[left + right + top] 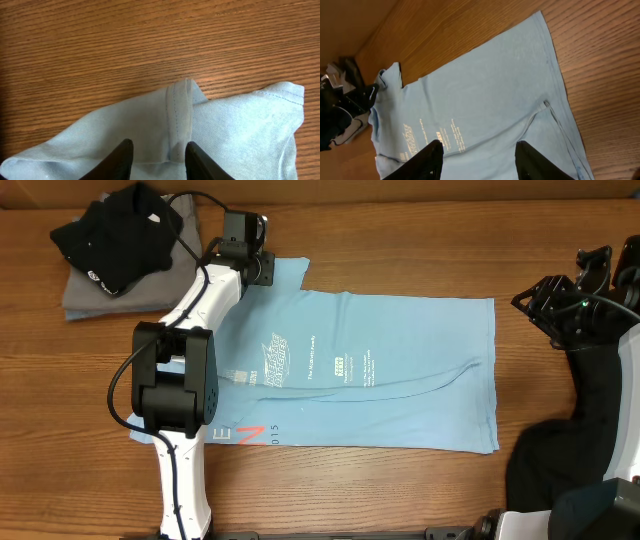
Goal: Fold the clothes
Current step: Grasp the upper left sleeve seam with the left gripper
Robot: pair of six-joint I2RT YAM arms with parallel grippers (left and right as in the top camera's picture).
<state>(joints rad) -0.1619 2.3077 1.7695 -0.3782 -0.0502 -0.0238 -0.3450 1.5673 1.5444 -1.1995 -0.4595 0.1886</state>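
Wood-grain surface (400, 240) all round, and spread flat across it is the light blue T-shirt (400, 370).

Closest in first, from the left wrist camera: the left gripper (160, 146) is down at the T-shirt's sleeve corner. Its two dark fingers (122, 160) stand apart, one on each side of a raised ridge of stitched sleeve hem (179, 117). The blue cloth runs between them and they aren't clamped on it. Bare wood lies just past the hem.

Over to the right wrist camera: the right gripper (479, 145) has its fingers (532, 160) part open with nothing between them. It looks down the T-shirt from the bottom-hem end. From overhead it sits off the cloth, beyond that hem and not touching it. A long crease (555, 117) runs through the fabric near that end.

Mid-T-shirt now, and there's white print (275, 362) on the chest, too small to read. Nearer the neck end, beside the left arm's black housing, are big letters, "E" in white and "N" in red (243, 435), followed by "015".

Furthest out, past the T-shirt's sleeve corner, a black garment (120, 235) is heaped on a folded grey one (80, 295). The two sit well clear of the blue cloth.
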